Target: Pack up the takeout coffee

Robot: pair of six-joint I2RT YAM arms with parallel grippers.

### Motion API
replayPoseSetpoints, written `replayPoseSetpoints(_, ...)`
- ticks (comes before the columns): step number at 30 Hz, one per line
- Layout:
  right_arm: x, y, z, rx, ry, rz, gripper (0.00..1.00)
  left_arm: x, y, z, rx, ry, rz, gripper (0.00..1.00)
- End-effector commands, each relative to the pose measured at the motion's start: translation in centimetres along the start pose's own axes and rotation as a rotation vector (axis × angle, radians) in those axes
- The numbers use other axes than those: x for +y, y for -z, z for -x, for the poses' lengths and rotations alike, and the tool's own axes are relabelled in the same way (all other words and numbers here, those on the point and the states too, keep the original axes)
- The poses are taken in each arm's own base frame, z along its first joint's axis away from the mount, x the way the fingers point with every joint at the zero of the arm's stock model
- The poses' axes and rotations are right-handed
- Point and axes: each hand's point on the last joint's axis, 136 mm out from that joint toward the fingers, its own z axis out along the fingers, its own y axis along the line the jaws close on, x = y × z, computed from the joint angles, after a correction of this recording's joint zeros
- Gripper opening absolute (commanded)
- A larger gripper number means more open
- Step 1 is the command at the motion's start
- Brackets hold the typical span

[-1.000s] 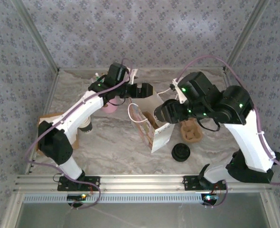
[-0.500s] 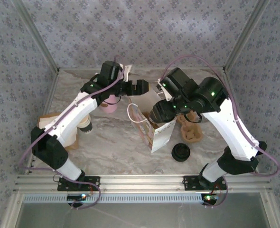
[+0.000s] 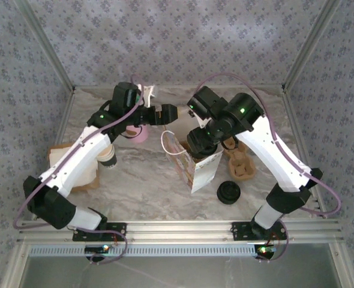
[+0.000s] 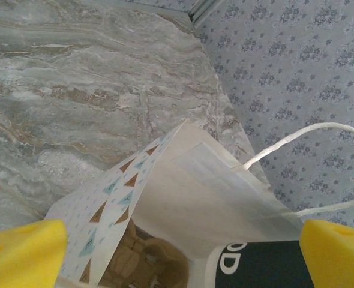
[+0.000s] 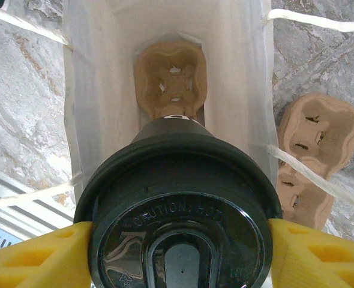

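Note:
The takeout coffee (image 5: 180, 198), its black lid facing the right wrist camera, sits between the yellow fingers of my right gripper (image 5: 180, 258), which is shut on it. It hangs over the open mouth of the white paper bag (image 5: 99, 90), where a brown cup carrier (image 5: 170, 78) lies at the bottom. In the left wrist view the cup's dark lettered wall (image 4: 267, 267) shows at the bag's mouth (image 4: 183, 180). My left gripper (image 4: 180, 252) stands wide open, its pads either side of the bag's end. From above, the left gripper (image 3: 168, 114) is just behind the bag (image 3: 202, 174).
A second brown carrier (image 3: 242, 165) lies right of the bag and a stack of black lids (image 3: 228, 192) in front of it. A pink object (image 3: 140, 135), lidless cups (image 3: 108, 158) and a brown cardboard piece (image 3: 60, 153) are on the left. String handles (image 5: 309, 174) hang loose.
The right arm's upper links have swung left while its gripper stayed over the bag with the coffee. The left gripper has drawn back a little to the left, still open.

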Motion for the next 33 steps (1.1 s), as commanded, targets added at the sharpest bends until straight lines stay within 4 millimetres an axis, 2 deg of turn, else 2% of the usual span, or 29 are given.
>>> replayPoseSetpoints(1, -1.5, -0.1, -4.5, 0.207, 0.039, -0.068, 0.7, -0.6, 1.6, 0.5, -0.044, -0.01, -0.007, 0.99)
replayPoseSetpoints(20, -1.0, -2.6, -4.8, 0.301, 0.054, -0.085, 0.71, 0.0, 3.3, -0.6, -0.058, -0.01, 0.017, 0.99)
replayPoseSetpoints(33, -1.4, -1.7, -3.5, 0.24, 0.033, -0.089, 0.71, 0.3, 3.3, -1.1, -0.054, -0.008, 0.025, 0.99)
